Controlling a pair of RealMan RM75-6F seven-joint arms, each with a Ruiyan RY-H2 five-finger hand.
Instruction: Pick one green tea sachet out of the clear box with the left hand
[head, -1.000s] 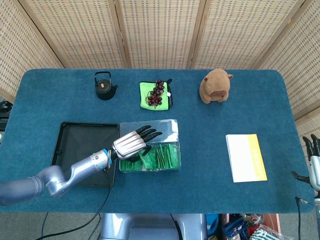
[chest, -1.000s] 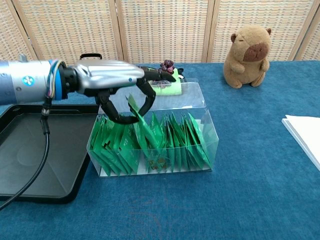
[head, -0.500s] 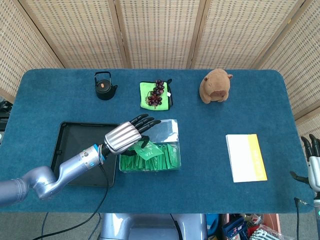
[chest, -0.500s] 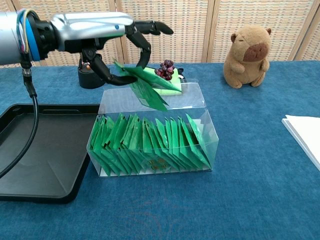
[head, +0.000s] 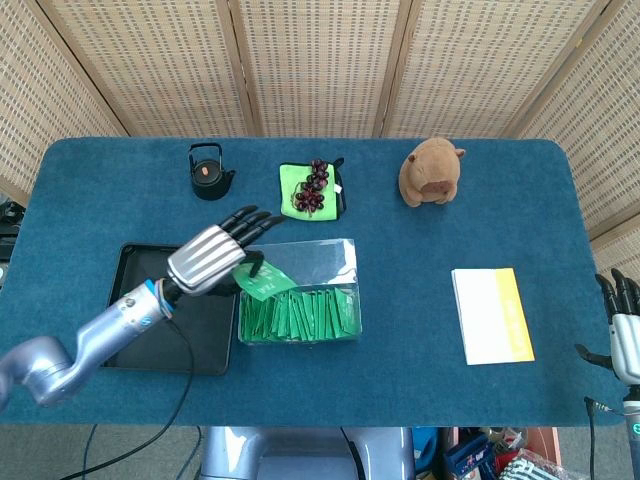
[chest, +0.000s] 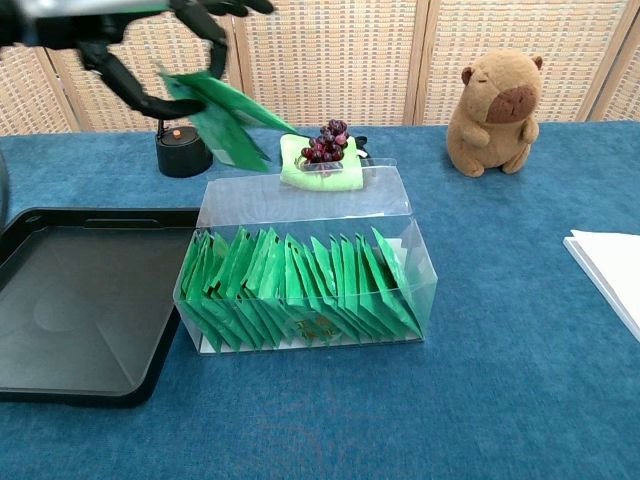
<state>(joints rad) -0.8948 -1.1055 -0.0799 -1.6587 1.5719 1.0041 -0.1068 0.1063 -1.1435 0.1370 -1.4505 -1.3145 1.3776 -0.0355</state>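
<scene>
- Left hand (head: 212, 258) grips one green tea sachet (head: 263, 281), pinched between the thumb and the fingers; within the last second it has risen from inside the clear box (head: 300, 299) and swung left, so it now hangs high, over the left part of the box.
- In the chest view only the dark fingers (chest: 205, 22) show at the top left, with the sachet slanting down from them, well above the box's open top and apart from it.
- Clear box sits where it was, near the middle of the table, its remaining sachets in an upright row.
- By my reading the pick is essentially done: one sachet is out and free of the rest.
- Right hand (head: 622, 335) waits at the far right edge, fingers apart, holding nothing.
</scene>
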